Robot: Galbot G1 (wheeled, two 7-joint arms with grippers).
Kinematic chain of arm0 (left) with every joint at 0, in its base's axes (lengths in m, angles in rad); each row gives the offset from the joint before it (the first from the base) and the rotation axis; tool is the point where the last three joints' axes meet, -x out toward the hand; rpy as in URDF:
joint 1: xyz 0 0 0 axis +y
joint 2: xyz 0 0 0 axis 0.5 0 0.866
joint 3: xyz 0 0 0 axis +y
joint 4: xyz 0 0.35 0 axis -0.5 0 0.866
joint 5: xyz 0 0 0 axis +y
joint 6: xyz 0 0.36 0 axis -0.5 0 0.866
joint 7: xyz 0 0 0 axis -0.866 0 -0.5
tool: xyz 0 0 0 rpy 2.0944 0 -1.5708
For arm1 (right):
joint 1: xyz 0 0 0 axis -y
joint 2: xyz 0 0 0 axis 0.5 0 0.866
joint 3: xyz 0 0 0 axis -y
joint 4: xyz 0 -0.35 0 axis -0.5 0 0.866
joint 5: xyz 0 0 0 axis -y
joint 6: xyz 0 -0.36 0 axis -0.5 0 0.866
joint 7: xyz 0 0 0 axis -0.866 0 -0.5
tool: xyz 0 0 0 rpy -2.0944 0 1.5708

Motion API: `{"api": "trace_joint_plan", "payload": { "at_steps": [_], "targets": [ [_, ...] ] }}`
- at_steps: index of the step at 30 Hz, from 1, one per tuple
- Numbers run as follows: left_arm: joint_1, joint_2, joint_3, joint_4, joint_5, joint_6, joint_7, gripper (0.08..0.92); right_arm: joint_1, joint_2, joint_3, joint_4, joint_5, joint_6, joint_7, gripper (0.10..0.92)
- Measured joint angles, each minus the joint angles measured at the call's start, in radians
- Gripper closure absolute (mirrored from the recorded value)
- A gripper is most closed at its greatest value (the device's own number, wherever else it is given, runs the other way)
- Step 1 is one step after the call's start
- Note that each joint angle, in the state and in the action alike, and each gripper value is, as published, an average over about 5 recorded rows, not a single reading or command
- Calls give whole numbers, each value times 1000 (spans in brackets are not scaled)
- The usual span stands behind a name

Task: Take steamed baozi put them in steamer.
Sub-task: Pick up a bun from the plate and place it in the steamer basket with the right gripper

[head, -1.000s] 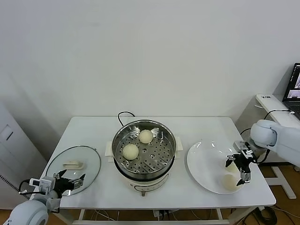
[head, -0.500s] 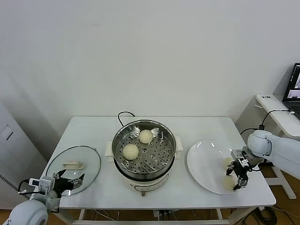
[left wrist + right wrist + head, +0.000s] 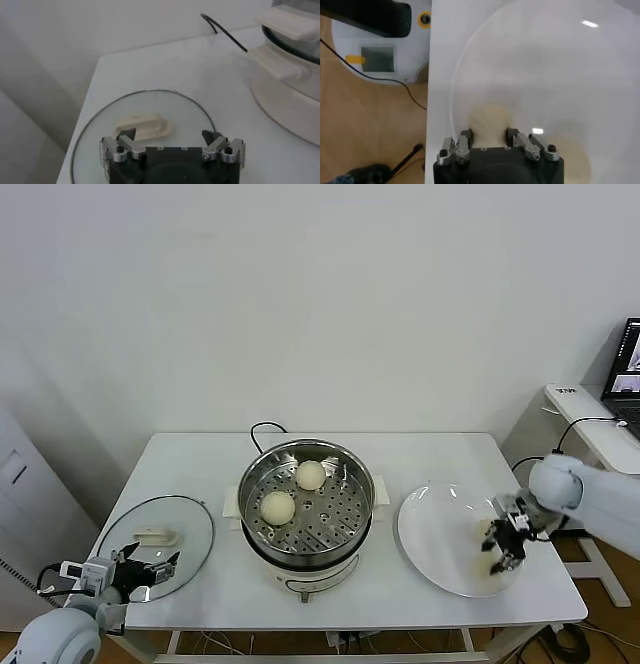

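Note:
The steamer [image 3: 306, 536] stands at the table's middle, with two baozi on its perforated tray, one at the back [image 3: 310, 475] and one at the front left [image 3: 277, 507]. Two more baozi lie on the right part of the white plate [image 3: 435, 534]. My right gripper [image 3: 503, 548] is down on the plate. In the right wrist view my right gripper [image 3: 489, 134] has its fingers [image 3: 465, 136] pressed against both sides of one baozi [image 3: 490, 117]. The other baozi [image 3: 570, 152] lies just beside it. My left gripper [image 3: 150, 567] is open and empty over the glass lid.
The round glass lid [image 3: 190, 529] with its cream handle [image 3: 145, 127] lies at the table's front left, under the left gripper [image 3: 170, 135]. A black cord [image 3: 262, 429] runs behind the steamer. The plate's rim [image 3: 452, 100] is close to the table's right edge.
My right gripper has moved down onto the plate and its fingers have closed in around one baozi. The left arm has not moved.

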Motion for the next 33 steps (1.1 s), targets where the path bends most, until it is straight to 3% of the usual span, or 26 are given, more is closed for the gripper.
{"api": "trace_joint_plan", "payload": {
  "at_steps": [8, 16, 33],
  "targets": [
    [-4, 2, 9, 8, 0, -2, 1, 177, 162, 97, 33, 7, 74, 94, -2, 601],
    [-5, 1, 13, 9, 1, -4, 1, 177, 229, 250, 82, 15, 101, 289, -21, 589],
    [-14, 3, 15, 22, 1, -8, 1, 177, 232, 523, 78, 81, -67, 684, -41, 575]
  ]
}}
